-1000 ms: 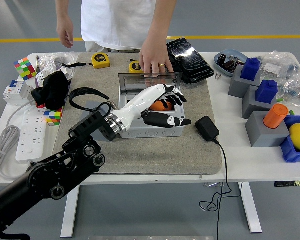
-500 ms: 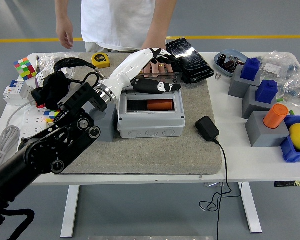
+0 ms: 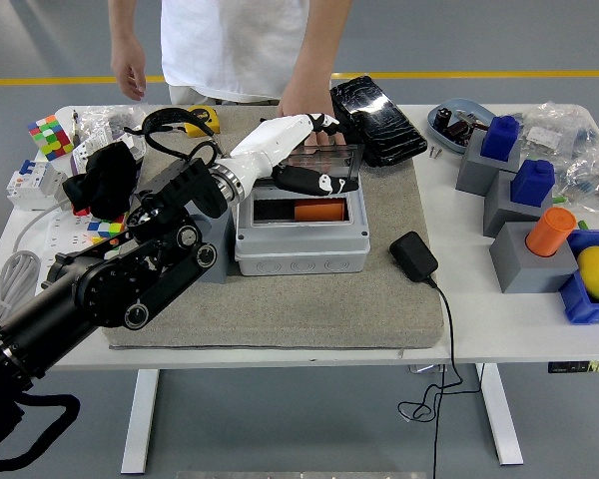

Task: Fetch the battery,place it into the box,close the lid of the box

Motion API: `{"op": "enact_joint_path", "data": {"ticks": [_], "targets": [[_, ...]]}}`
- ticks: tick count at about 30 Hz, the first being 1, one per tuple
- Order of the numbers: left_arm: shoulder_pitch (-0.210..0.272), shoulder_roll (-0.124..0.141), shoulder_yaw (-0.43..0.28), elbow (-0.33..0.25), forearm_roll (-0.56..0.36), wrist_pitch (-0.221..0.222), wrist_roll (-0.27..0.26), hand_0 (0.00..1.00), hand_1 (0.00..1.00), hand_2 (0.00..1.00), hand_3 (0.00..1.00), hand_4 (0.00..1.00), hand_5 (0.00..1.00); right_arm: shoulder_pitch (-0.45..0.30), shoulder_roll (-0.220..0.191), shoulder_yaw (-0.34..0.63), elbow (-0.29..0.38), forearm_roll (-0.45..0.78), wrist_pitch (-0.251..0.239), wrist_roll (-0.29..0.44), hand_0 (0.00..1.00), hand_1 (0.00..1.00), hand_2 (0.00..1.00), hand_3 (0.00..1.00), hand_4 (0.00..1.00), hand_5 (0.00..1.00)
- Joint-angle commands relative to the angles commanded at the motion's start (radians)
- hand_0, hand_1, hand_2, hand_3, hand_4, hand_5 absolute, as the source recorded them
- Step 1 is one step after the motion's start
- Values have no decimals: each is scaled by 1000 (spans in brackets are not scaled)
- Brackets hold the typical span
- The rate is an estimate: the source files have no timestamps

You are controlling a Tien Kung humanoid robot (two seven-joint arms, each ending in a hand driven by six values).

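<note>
The orange battery [image 3: 319, 211] lies inside the grey box [image 3: 299, 249] on the tan mat. The box's clear lid [image 3: 329, 160] stands upright at its back edge. My left hand [image 3: 312, 152] reaches over the lid from the left, white fingers [image 3: 304, 125] stretched along the lid's top and far side, black thumb [image 3: 314, 182] in front of it above the opening. The fingers are spread and grasp nothing. A person's hand [image 3: 301, 98] rests just behind the lid, its fingers showing through the clear plastic. My right arm is out of view.
A black case [image 3: 377, 118] lies behind the box on the right, a black charger [image 3: 413, 255] and its cable at the mat's right edge. Two yellow tape measures [image 3: 202, 118], a bunched black cloth [image 3: 170, 125], Rubik's cubes [image 3: 48, 135] and a power strip [image 3: 60, 269] sit at left. Blue and grey blocks [image 3: 504, 165] stand at right.
My left hand left the battery in the box, rose out of it and moved back to the upright lid. Over the last half second it shifted slightly lower and left at the lid.
</note>
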Motion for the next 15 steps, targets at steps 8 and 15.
{"op": "enact_joint_path", "data": {"ticks": [8,15], "targets": [[13,28,22,-28,-9,-14,21,795,797,788,786,998,606,-4,-2,10,2,-6,0,0,567,604,593,551,943,476],[41,63,39,-101,-36,-26,41,759,773,776,777,998,604,-6,-3,12,2,-8,0,0,567,605,593,552,944,475]]}}
